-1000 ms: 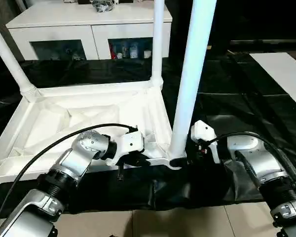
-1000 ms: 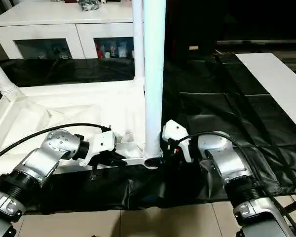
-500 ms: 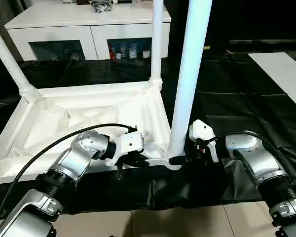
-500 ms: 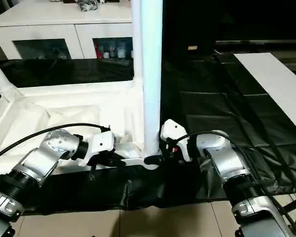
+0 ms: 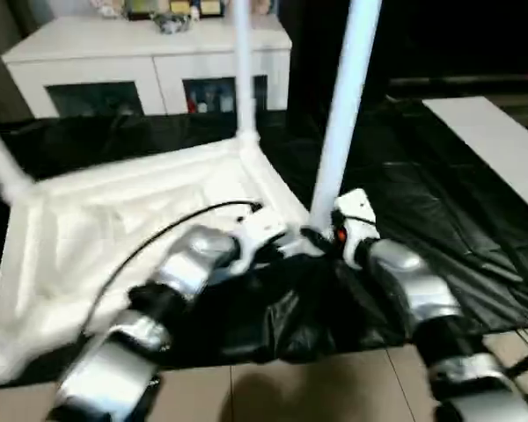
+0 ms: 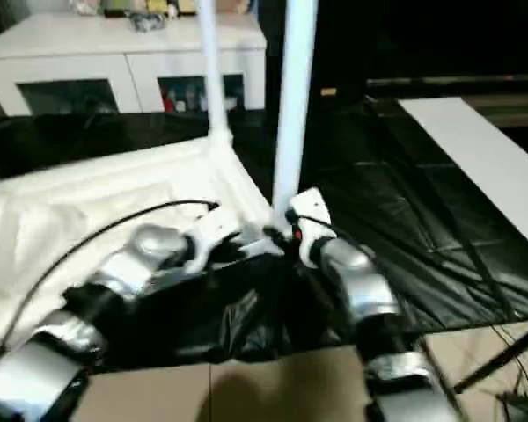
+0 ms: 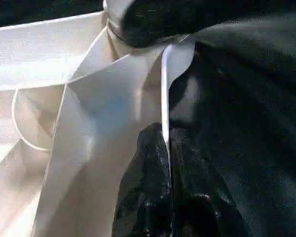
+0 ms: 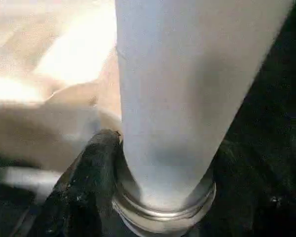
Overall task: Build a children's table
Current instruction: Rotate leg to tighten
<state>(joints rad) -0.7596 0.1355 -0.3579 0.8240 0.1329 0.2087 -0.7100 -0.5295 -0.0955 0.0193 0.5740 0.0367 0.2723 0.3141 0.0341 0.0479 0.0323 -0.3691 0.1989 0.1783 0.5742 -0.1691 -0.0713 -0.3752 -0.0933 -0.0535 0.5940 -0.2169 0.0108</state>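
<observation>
- From the head views: the children's table top [image 5: 114,211] lies underside up on black sheeting [image 5: 440,202], legs pointing up. The right gripper [image 5: 327,239] sits at the foot of the near leg [image 5: 343,114], just where it enters its corner socket; I'd say turning the whole table is the step in hand. The left gripper [image 5: 277,249] reaches in low from the other side, forearm stretched flat along the near edge. A white cabinet [image 5: 150,61] stands well beyond both.
- Left wrist view: the black fingers [image 7: 148,187] are pressed together on the thin rim of the table top [image 7: 164,98], pinning it.
- Right wrist view: one finger [image 8: 91,182] lies against the leg's collar [image 8: 163,205]; the other side is hidden, so I cannot tell whether the claw grips.
- Next likely the right gripper lets go, then the left, once the table is turned.
</observation>
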